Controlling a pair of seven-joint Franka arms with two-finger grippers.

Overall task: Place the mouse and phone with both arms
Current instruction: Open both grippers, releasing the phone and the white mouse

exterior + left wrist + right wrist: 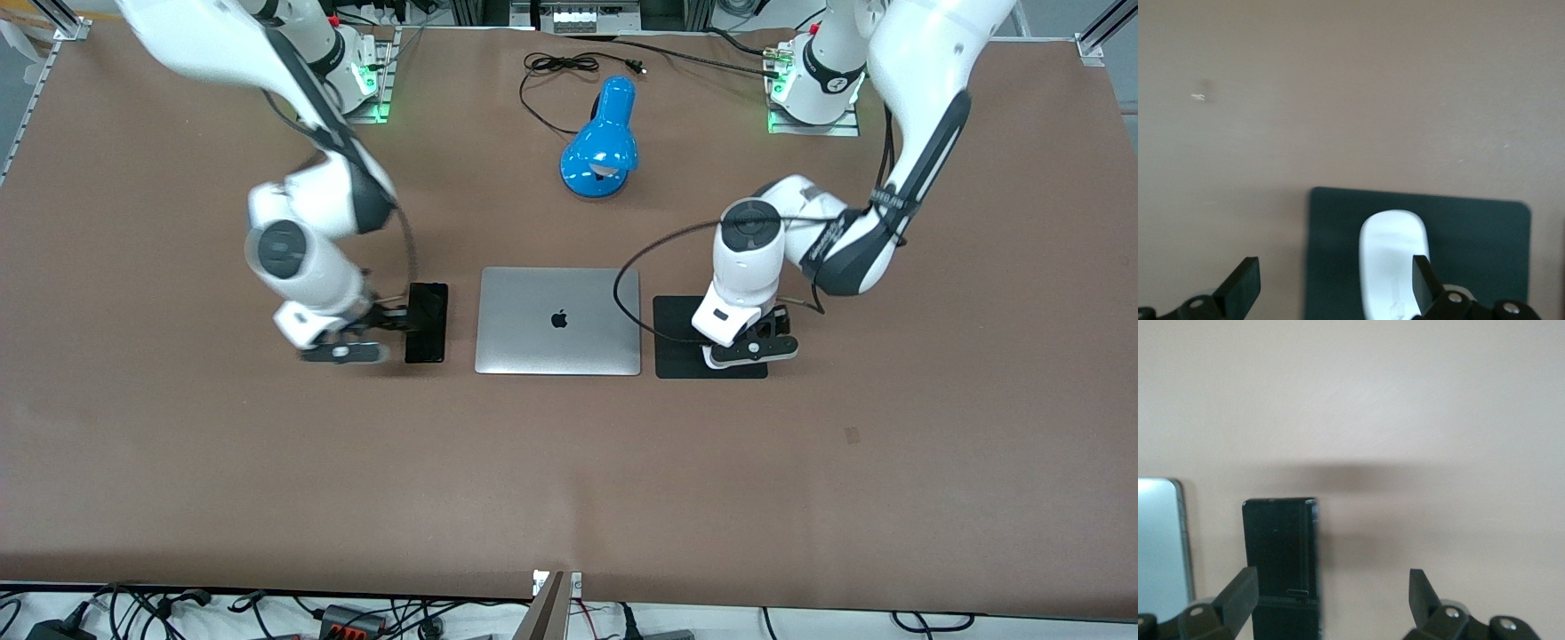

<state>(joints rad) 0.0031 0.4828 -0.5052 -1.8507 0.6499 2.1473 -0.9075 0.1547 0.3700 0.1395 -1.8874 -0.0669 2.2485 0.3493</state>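
Two wrist views supply what the front view hides. From the front, the mouse is covered by the left arm's wrist; only the black pad (pixel 680 342) under the left gripper (pixel 756 348) is seen, just beside the closed silver laptop (pixel 558 320) toward the left arm's end of the table. In the left wrist view the mouse (pixel 1393 263) is shown lying on the pad (pixel 1478 247), with the left gripper (pixel 1331 283) spread wide and one fingertip (pixel 1421 280) over the mouse's edge.

At the laptop's other edge, toward the right arm's end, the phone (pixel 426 322) lies flat on the table, with the right gripper (pixel 373 333) beside it. The right wrist view shows the right gripper (pixel 1331 597) spread open, one fingertip (pixel 1243 592) at the phone's (pixel 1280 553) edge and the other over bare table; a corner of the laptop (pixel 1161 540) is also caught.

The table (pixel 267 462) is covered in brown matting. A blue lamp (pixel 602 142) with a black cord (pixel 556 67) lies farther from the camera than the laptop, between the arms' bases. Loose cables (pixel 356 618) are seen below the table's near edge
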